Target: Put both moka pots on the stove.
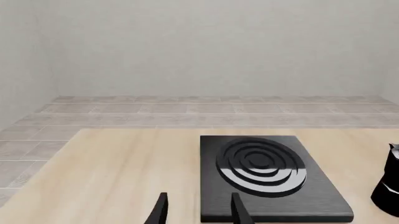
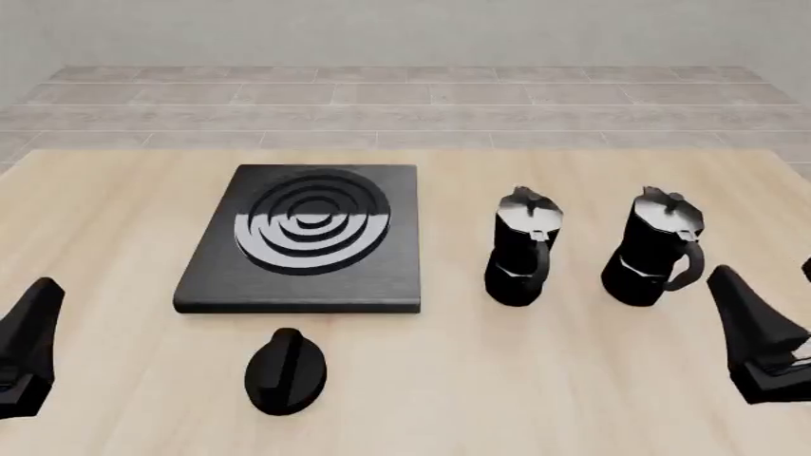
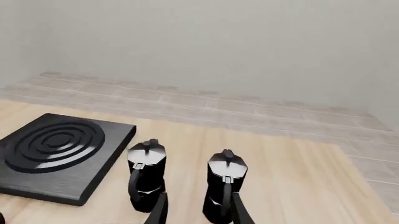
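Pale wood desk spreads beneath grey tiled floor and plain walls. At about ten o'clock from the desk's middle lies the stove, bare, its burner rings catching light. Both moka pots stand upright toward three o'clock, well apart from the slab: the nearer moka pot just beside the farther moka pot, their handles facing the arms. A black oval knob sits at six o'clock of the stove.

The left gripper hangs short of the stove, off to its left, fingers parted, holding nothing. The right gripper points at the two pots, likewise parted and empty.

These pots look rigid, glossy and probably slippery on their facets, top-heavy enough to tip. Closing across the narrow waist, or on the curved handle, seems the surest hold.
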Controlling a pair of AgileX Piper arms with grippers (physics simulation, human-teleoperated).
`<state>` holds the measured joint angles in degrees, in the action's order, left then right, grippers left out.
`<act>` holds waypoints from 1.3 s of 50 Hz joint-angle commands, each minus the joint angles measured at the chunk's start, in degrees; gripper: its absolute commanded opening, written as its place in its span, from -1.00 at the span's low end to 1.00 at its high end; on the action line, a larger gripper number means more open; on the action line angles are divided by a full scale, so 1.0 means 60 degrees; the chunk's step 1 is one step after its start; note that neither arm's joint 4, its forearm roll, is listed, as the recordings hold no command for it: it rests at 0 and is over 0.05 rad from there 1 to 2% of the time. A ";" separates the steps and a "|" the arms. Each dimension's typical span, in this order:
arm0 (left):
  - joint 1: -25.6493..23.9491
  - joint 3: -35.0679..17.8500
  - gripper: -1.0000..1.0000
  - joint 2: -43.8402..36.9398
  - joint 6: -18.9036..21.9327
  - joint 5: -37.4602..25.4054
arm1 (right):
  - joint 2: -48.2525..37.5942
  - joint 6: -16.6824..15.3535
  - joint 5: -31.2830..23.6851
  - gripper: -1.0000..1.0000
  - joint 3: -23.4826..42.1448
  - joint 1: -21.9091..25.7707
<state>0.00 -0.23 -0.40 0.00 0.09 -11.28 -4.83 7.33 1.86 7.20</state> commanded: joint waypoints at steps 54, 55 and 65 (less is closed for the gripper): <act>0.0000 -0.0002 1.00 -0.0004 0.0000 0.0001 | -0.6908 0.1670 0.3869 1.00 0.1203 0.3332; 0.0000 -0.0002 1.00 -0.0004 0.0000 0.0001 | -0.6954 0.1673 0.3919 1.00 0.1192 0.3340; 0.0000 -0.0002 1.00 -0.0004 0.0000 0.0001 | -0.8073 0.1976 0.4566 1.00 0.1200 0.3071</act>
<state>0.00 -0.24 -0.42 0.00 0.10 -54.03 4.81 31.81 9.08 26.49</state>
